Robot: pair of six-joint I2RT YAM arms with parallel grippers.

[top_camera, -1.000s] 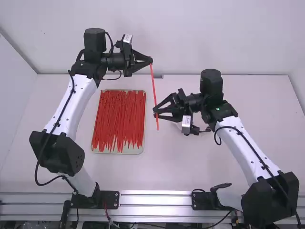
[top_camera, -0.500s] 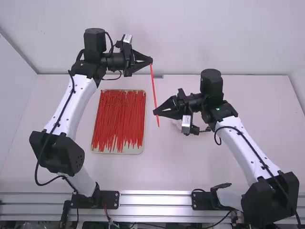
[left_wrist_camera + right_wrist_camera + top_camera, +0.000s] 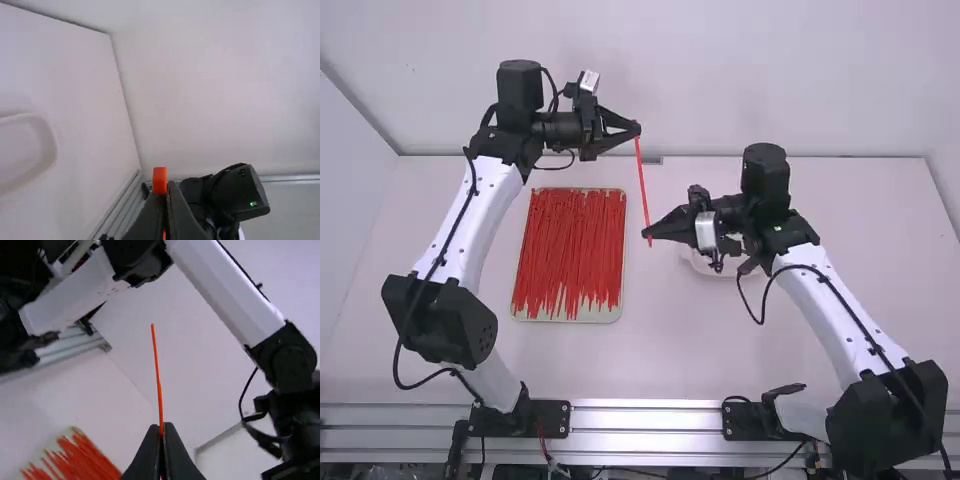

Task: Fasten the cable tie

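Observation:
One red cable tie (image 3: 642,185) hangs in the air over the table, right of the tray, running from the far end down towards the near side. My left gripper (image 3: 635,128) is shut on its upper end; in the left wrist view the orange tie head (image 3: 159,179) sticks out just past that gripper (image 3: 165,194). My right gripper (image 3: 651,236) is shut on the tie's lower end. In the right wrist view the thin tie (image 3: 156,375) rises straight out of my right gripper (image 3: 161,429).
A pale tray (image 3: 565,318) holding dozens of red cable ties (image 3: 570,250) lies left of centre, below the left arm. The ties (image 3: 75,460) also appear in the right wrist view. Bare white table lies right of the tray. A metal rail (image 3: 640,410) runs along the front edge.
My right gripper's fingers, open around the tie's lower part a second ago, have shut on it and the wrist has turned. The left arm has kept still.

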